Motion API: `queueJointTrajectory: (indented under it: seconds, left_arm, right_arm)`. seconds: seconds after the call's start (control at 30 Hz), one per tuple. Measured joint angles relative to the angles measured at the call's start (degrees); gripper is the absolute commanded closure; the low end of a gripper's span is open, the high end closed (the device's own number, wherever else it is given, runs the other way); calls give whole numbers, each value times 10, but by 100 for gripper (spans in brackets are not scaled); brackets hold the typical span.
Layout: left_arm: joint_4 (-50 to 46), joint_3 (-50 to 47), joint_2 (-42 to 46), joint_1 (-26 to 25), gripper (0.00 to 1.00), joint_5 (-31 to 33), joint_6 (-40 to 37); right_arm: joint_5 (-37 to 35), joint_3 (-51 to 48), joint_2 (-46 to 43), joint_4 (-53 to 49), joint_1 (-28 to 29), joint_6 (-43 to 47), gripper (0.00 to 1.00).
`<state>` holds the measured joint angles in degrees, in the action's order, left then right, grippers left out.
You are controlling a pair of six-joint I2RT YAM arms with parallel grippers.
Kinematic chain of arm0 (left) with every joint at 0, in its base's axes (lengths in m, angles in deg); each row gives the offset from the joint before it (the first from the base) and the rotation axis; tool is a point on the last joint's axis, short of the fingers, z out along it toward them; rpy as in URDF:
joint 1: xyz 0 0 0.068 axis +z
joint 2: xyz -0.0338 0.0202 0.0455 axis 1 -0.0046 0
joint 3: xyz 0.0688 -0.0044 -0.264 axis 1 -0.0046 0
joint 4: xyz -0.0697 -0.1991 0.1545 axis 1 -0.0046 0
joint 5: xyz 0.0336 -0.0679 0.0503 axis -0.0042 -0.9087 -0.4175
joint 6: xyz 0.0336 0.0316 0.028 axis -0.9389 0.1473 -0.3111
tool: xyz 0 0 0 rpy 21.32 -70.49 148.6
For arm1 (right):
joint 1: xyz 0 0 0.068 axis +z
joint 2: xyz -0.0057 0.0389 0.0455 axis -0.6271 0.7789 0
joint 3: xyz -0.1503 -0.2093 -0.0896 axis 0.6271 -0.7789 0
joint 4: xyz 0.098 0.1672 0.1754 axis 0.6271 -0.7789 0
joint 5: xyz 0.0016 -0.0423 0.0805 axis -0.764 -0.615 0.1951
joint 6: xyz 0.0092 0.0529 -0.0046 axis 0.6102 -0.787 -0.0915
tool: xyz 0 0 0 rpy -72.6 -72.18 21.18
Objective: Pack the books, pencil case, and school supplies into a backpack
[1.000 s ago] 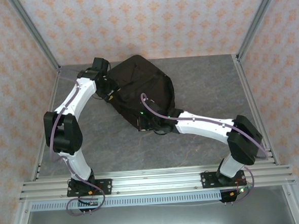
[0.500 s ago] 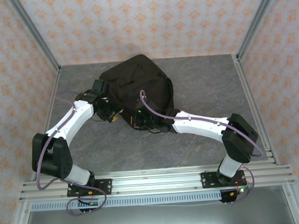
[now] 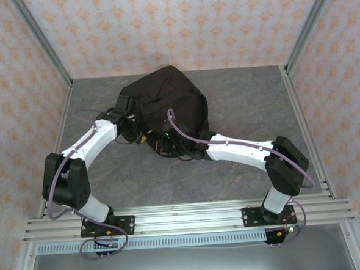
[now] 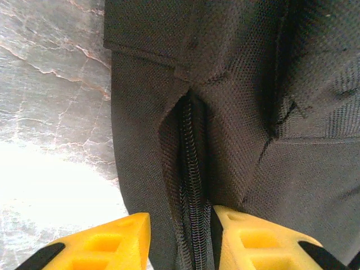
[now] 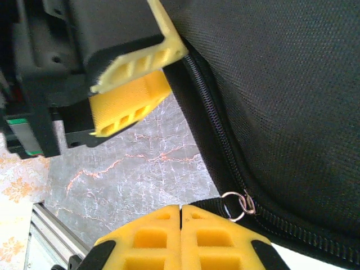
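The black backpack [image 3: 169, 102] lies at the back middle of the grey table. My left gripper [image 3: 140, 136] is at its near-left edge. In the left wrist view its yellow fingers [image 4: 115, 242] straddle a fold of the backpack [image 4: 236, 112] that carries the zip [image 4: 191, 169], and there is still a gap at the left pad. My right gripper [image 3: 168, 147] is at the near edge. Its fingertips [image 5: 180, 209] are pressed together on the black pull tab that leads to the metal zip ring [image 5: 239, 205]. Books, pencil case and school supplies are hidden.
Bare marbled tabletop [image 3: 251, 100] stretches to the right of the bag and in front of it [image 3: 170, 181]. Metal frame posts [image 3: 43, 45] and patterned walls enclose the table on three sides. The base rail [image 3: 185, 217] runs along the near edge.
My left arm swung from the bag's far-left corner down to its near-left edge and its jaws narrowed onto the zip fold. The bag shifted slightly left. The right arm barely moved.
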<state>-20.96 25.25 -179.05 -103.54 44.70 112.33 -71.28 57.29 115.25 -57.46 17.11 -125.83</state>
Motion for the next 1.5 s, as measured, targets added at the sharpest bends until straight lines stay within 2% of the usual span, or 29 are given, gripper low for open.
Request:
queueJointTrajectory:
  seconds: [0.07,0.1,0.33,0.5,0.93,1.27,1.3,1.43,1.5]
  left_arm:
    - [4,-5,-7,-2,95,1,0]
    - [4,-6,-11,-2,100,2,1]
    - [-4,-6,-10,-4,100,27,1]
    - [-17,-6,16,6,100,48,-3]
    - [-38,-6,35,29,100,52,-23]
    - [-75,3,58,43,100,47,-70]
    - [-84,10,58,46,97,47,-78]
    - [-123,38,60,70,64,68,-97]
    - [-140,41,71,86,54,83,-100]
  right_arm:
    - [-4,0,0,-2,0,0,100]
    - [-7,0,0,-5,0,0,100]
    - [-43,-4,-9,-34,0,2,100]
    - [-65,-27,-61,-65,-14,7,100]
    - [-79,-55,-113,-120,-54,42,100]
    - [-78,-60,-136,-143,-83,102,100]
    - [-73,-57,-135,-143,-83,104,100]
    - [-40,-40,-120,-137,-80,91,100]
    - [-33,-29,-107,-137,-71,73,100]
